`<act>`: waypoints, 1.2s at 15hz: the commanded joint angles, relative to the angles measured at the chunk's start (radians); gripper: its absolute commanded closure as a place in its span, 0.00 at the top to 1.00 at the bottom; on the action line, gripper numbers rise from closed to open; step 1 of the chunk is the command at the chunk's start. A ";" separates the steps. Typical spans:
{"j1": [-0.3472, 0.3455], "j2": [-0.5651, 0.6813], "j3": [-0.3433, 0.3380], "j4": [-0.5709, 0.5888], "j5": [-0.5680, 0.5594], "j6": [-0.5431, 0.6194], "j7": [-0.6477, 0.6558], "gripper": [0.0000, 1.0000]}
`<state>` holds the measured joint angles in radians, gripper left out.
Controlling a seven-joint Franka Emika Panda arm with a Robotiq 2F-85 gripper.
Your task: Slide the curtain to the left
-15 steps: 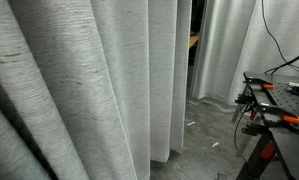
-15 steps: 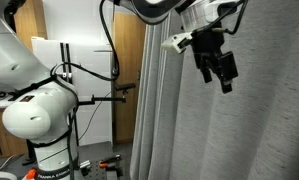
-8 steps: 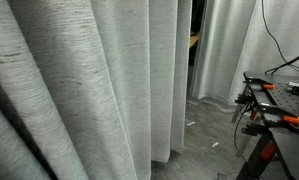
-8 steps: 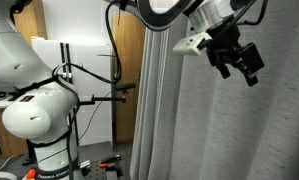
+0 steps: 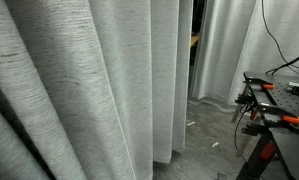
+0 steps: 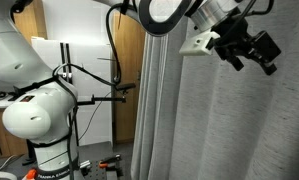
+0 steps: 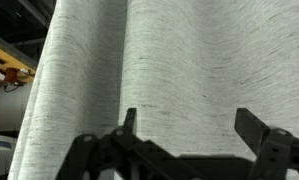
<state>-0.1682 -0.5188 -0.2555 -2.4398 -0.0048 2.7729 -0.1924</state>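
End effector (image 7: 186, 128) spread wide and empty before curtain (image 5: 79, 90); bench (image 5: 289, 103) with clamps (image 5: 276, 120) nearby.

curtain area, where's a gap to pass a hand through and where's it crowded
In an exterior view, a dark gap opens between the curtain edge and the whiter curtain; bare floor lies below it. The workbench with clamps and cables is crowded.

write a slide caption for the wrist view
Open black two-finger gripper faces the light-grey woven curtain with deep vertical folds
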 commanded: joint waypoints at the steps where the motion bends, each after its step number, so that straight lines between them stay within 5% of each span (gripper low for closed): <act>1: 0.000 0.030 -0.027 0.024 0.011 0.090 0.003 1.00; 10: 0.020 0.214 -0.015 0.134 0.013 0.286 0.041 1.00; 18: -0.001 0.369 0.037 0.294 0.004 0.297 0.105 1.00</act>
<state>-0.1576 -0.2187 -0.2319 -2.2317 -0.0022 3.0526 -0.1267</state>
